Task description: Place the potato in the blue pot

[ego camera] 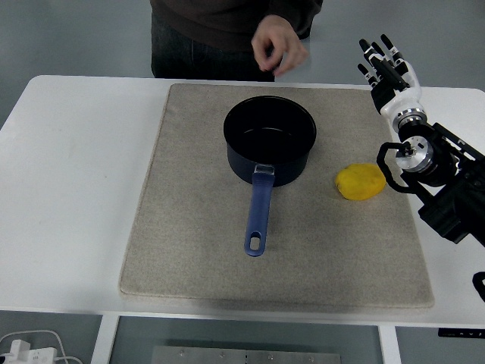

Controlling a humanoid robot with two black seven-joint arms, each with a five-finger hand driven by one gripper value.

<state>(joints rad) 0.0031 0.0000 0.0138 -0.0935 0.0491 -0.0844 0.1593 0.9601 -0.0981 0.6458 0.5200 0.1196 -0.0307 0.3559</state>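
Note:
A yellow potato (361, 182) lies on the beige mat (189, 227), right of the blue pot (270, 139). The pot stands upright near the mat's far middle, empty inside, its blue handle (258, 216) pointing toward the near edge. My right hand (385, 64) is raised over the table's far right, behind and to the right of the potato, fingers straight and spread, holding nothing. Its black forearm (443, 178) runs in from the right edge, just right of the potato. My left arm does not show.
A person stands at the far side, one hand (276, 47) hanging above the table's far edge behind the pot. White table (76, 167) surrounds the mat. A white plug and cable (26, 349) lie below the near left corner.

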